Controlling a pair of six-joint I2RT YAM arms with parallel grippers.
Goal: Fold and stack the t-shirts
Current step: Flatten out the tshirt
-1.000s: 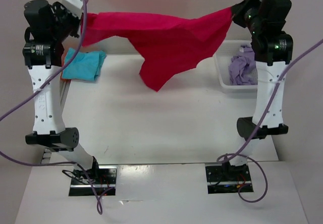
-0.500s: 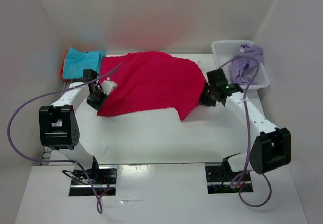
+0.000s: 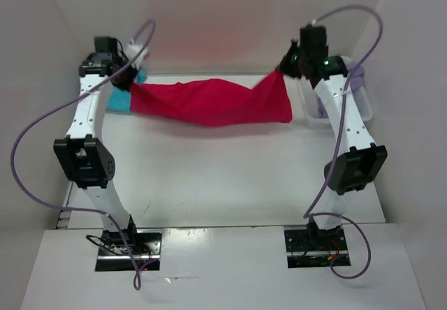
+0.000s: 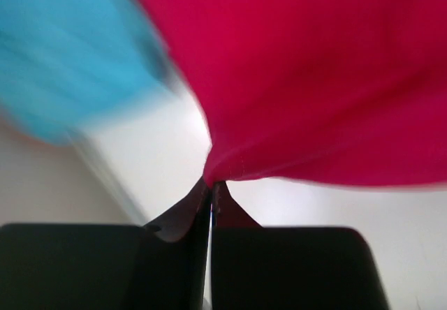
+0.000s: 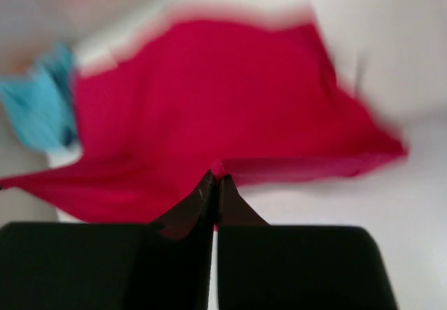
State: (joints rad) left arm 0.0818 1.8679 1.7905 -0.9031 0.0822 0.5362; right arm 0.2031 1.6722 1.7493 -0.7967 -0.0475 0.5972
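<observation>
The magenta-red t-shirt (image 3: 213,102) hangs stretched between my two grippers near the back of the table, sagging in the middle. My left gripper (image 3: 130,81) is shut on its left edge (image 4: 211,177). My right gripper (image 3: 285,68) is shut on its right edge (image 5: 218,172). A turquoise t-shirt (image 3: 120,100) lies at the back left, partly hidden behind the left arm and the red shirt; it shows blurred in the left wrist view (image 4: 70,52). A lavender t-shirt (image 3: 356,72) lies in the basket, mostly hidden by the right arm.
A white mesh basket (image 3: 314,111) stands at the back right against the wall, behind the right arm. White walls close in the table on the left, back and right.
One second ago the red shirt hung high between raised grippers. Half a second ago it was spread out between them. Now both grippers hold it stretched farther back, folded narrower.
</observation>
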